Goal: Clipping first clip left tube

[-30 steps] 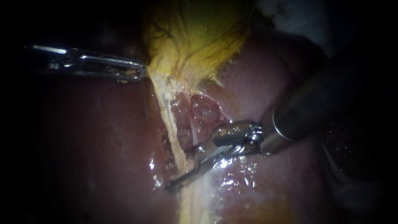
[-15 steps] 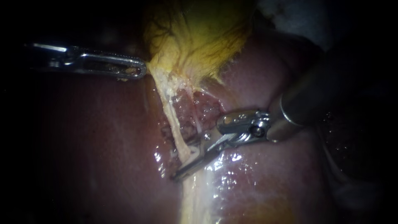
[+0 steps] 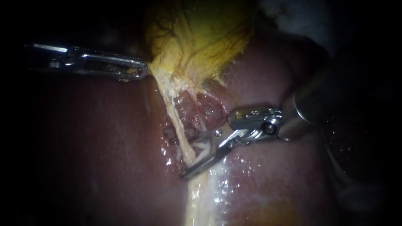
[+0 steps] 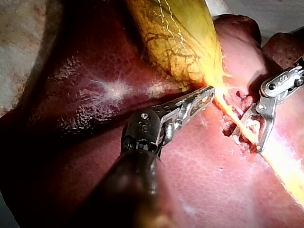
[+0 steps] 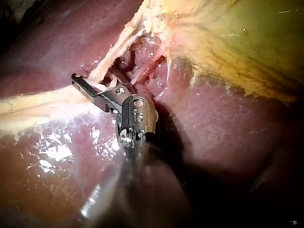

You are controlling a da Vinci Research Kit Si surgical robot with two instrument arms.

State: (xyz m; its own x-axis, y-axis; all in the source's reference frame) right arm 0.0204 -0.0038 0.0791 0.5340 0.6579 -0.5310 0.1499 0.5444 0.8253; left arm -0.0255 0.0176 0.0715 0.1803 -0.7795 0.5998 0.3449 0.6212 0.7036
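Observation:
The yellow gallbladder (image 3: 197, 37) lies on the dark red liver (image 3: 104, 138). My left instrument (image 3: 142, 70) comes in level from the left, its jaws shut on the gallbladder's lower edge. A pale left tube (image 3: 176, 121) runs down from there, with a thinner strand (image 3: 201, 123) to its right. My right instrument (image 3: 190, 161) reaches in from the right, jaws open astride the left tube's lower part. The left wrist view shows those jaws (image 4: 248, 142) as a V around the tube (image 4: 232, 111). I cannot make out a clip.
Raw red dissected tissue (image 3: 194, 111) lies between the two strands. A pale yellow-white band (image 3: 201, 196) continues below the jaws across the wet liver. The right instrument's thick shaft (image 3: 331, 92) fills the right of the endoscope view. A whitish cloth (image 4: 23, 42) borders the liver.
My right instrument has drawn back to the right and slightly up, jaws still astride the left tube, their gap now plainer. The left instrument has held still.

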